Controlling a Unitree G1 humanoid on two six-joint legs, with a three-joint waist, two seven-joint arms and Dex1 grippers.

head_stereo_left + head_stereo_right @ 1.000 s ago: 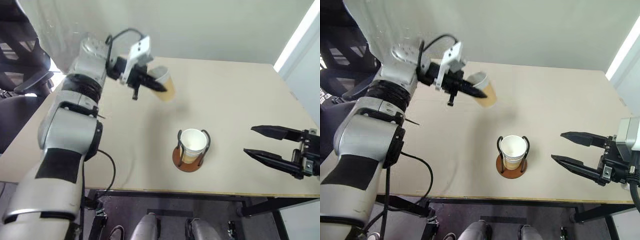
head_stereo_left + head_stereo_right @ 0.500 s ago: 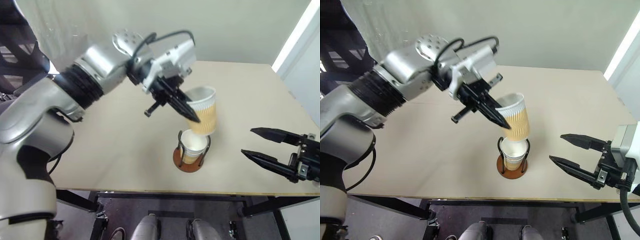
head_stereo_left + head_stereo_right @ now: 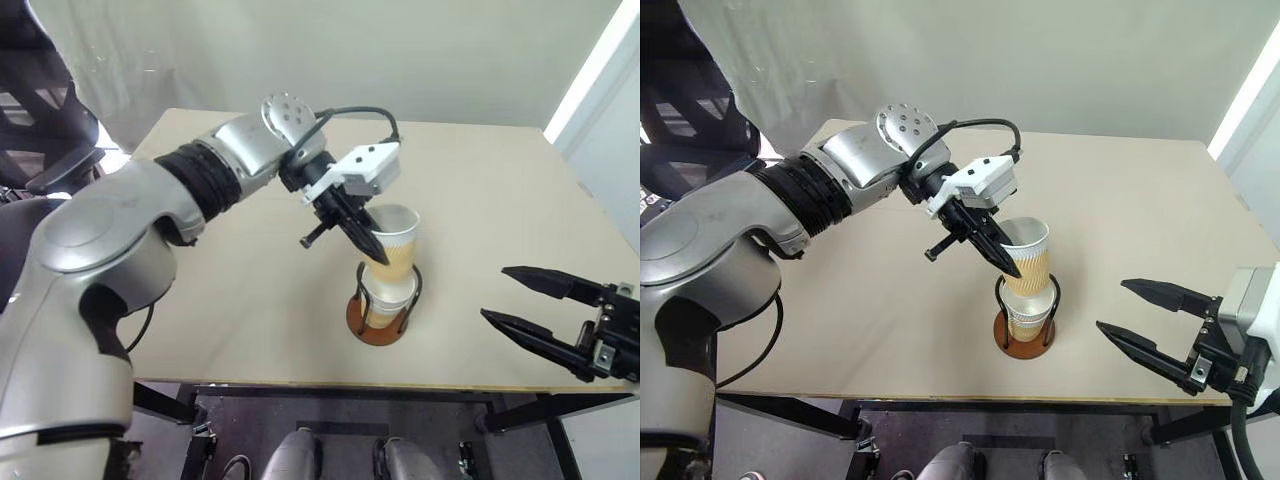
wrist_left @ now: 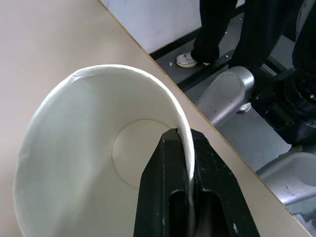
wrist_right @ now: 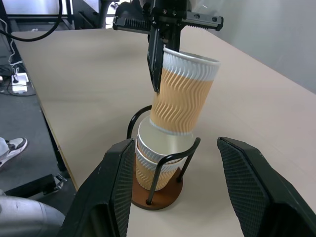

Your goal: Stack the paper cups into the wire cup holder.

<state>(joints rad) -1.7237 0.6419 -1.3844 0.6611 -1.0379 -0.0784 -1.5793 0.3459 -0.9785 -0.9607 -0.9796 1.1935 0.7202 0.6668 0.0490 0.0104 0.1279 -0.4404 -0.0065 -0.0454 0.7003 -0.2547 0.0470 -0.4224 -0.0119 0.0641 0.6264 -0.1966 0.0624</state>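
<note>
Pinching the last cup (image 3: 1028,257) by its rim, your left pincer (image 3: 998,255) has it just entering the stack (image 5: 157,157) in the holder (image 3: 1025,343); right pincer (image 3: 1139,318) spread, idle.

Tan ribbed paper cup (image 5: 180,96) tilted, base entering nested cups (image 5: 153,153) in wire cup holder (image 5: 159,190)

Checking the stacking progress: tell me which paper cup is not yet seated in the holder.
The top cup, pinched at its rim by the left end effector. It tilts, its base just entering the cups nested inside the wire holder.
</note>
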